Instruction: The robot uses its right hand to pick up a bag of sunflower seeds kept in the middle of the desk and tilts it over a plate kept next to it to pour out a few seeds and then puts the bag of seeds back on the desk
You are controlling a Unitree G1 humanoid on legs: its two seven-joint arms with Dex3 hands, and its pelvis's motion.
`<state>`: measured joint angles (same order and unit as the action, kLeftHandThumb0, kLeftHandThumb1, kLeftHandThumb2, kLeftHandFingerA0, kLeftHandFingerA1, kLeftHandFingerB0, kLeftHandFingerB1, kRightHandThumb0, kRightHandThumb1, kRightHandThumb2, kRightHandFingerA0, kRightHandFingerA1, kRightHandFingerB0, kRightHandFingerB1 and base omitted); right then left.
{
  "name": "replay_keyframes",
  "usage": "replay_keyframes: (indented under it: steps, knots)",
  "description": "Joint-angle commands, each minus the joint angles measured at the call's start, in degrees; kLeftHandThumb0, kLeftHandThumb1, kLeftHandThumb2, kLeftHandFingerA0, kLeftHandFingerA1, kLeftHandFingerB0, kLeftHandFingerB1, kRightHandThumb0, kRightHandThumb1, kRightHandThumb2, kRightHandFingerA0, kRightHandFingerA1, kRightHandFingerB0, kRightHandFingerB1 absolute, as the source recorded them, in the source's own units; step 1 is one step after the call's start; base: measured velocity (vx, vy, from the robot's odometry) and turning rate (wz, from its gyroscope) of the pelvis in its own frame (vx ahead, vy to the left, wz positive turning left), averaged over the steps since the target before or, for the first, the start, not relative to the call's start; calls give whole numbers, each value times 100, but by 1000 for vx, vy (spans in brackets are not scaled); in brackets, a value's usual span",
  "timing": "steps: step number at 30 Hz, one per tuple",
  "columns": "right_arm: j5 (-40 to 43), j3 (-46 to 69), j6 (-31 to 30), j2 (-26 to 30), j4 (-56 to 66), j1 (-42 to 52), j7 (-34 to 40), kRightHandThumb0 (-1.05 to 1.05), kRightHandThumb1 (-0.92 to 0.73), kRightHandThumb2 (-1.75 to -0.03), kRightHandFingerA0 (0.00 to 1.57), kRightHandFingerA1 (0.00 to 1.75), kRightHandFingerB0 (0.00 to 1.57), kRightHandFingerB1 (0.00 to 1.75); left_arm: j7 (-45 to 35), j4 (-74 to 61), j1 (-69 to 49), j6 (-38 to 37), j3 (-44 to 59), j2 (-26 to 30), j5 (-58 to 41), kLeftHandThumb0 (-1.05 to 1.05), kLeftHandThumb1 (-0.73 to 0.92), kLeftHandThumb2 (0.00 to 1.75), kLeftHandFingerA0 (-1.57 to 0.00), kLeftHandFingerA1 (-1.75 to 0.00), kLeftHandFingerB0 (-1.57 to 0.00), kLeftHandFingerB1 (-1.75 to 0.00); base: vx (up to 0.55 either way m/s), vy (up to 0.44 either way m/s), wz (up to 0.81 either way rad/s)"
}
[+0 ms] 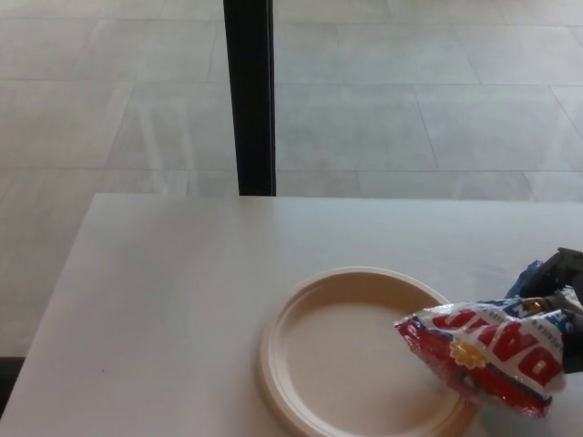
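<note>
- The right hand (563,278) enters at the right edge of the head view, only partly in frame, its black fingers clasped around the far end of the bag of sunflower seeds (483,350).
- The bag is red, white and blue with large red lettering and a small yellow flower mark; it is crinkled and shiny.
- The bag lies tilted, its left end stretched out over the right part of the plate (314,350), with the crimped red edge pointing left toward the plate's middle.
- Whether the bag's lower edge touches the plate rim cannot be told from this view.
- The plate is a pale cream, round disposable one with a raised rim, sitting on the near right part of the desk (173,300); its near edge is cut off by the bottom of the picture.
- The visible inside of the plate looks bare and smooth.
- The desk top is whitish grey and plain, stretching left and far of the plate.
- Beyond the desk's far edge stands a black upright post (250,96), and behind it a floor of large grey tiles (410,109).
</note>
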<state>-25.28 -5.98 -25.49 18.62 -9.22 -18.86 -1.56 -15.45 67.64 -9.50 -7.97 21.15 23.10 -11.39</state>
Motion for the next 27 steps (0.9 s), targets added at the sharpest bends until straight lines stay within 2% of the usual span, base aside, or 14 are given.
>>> replay_keyframes:
  steps: [1, 9, 10, 11, 13, 14, 15, 16, 18, 19, 20, 25, 26, 27]
  knots:
    - [8, 30, -578, -120, -6, -222, -70, -32, -52, -114, 92, 175, 74, 158, -22, 4, -31, -96, -16, 121, 46, -33, 65, 121, -18, -63, -11, -57, 0, 0, 0]
    - [-163, -121, -697, -166, -158, -527, 84, -31, -60, -103, 94, 175, 77, 150, -9, -104, -107, -137, -67, 133, 102, -34, 61, 120, -17, -63, -11, -57, 0, 0, 0]
    - [-213, -150, -736, -171, -157, -572, 123, -32, -61, -102, 92, 175, 76, 148, -72, -123, -88, -63, 14, 122, -5, -64, 71, 101, -22, -70, -17, -60, 0, 0, 0]
    - [-276, -222, -775, -139, -116, -646, 80, -27, -59, -104, 91, 175, 77, 124, -53, -109, -78, -60, -11, 131, 26, -66, 73, 102, -20, -68, -15, -58, 0, 0, 0]
    - [-316, -276, -848, -126, -79, -698, 51, -27, -59, -104, 91, 175, 77, 124, -72, -126, -92, -92, -61, 149, 78, -66, 73, 102, -20, -68, -15, -58, 0, 0, 0]
    - [-357, -335, -873, -102, -57, -732, 21, -28, -60, -103, 92, 175, 78, 123, -27, -119, -96, -119, -71, 144, 94, -35, 60, 119, -17, -62, -10, -57, 0, 0, 0]
    - [-377, -364, -845, -93, -71, -752, 32, -31, -58, -103, 90, 175, 82, 120, -75, -159, -125, -135, -70, 149, 83, -66, 80, 80, -19, -70, -16, -56, 0, 0, 0]
    - [-431, -424, -874, -81, -50, -787, 31, -31, -57, -106, 91, 175, 85, 119, -120, -134, -104, -85, -51, 158, 50, -35, 61, 119, -15, -62, -10, -57, 0, 0, 0]
    - [-537, -515, -904, -54, -59, -874, 69, -31, -51, -110, 96, 172, 96, 109, -62, -38, -56, -107, -61, 165, 81, -35, 60, 118, -17, -62, -10, -56, 0, 0, 0]
    - [-569, -540, -874, -32, -108, -923, 105, -32, -55, -103, 98, 172, 96, 113, -45, -30, -63, -123, -57, 164, 81, -35, 59, 118, -18, -63, -11, -57, 0, 0, 0]
    - [-658, -600, -823, 15, -185, -1005, 159, -31, -60, -97, 96, 175, 78, 153, -26, -7, -50, -123, -64, 166, 90, -35, 59, 118, -17, -62, -10, -56, 0, 0, 0]
    - [-942, -871, -717, 189, -430, -1327, 248, -32, -64, -87, 94, 175, 67, 162, -36, 78, 8, -65, -60, 223, 75, -35, 62, 119, -17, -62, -10, -56, 0, 0, 0]
    - [-1011, -943, -798, 213, -465, -1455, 183, -34, -66, -88, 95, 175, 75, 158, -73, 83, -2, -98, -40, 215, 49, -35, 60, 118, -17, -62, -10, -56, 0, 0, 0]
    - [-1031, -958, -781, 201, -485, -1505, 244, -35, -65, -87, 95, 175, 76, 159, -62, 79, -5, -128, -75, 222, 92, -35, 60, 118, -17, -62, -10, -56, 0, 0, 0]
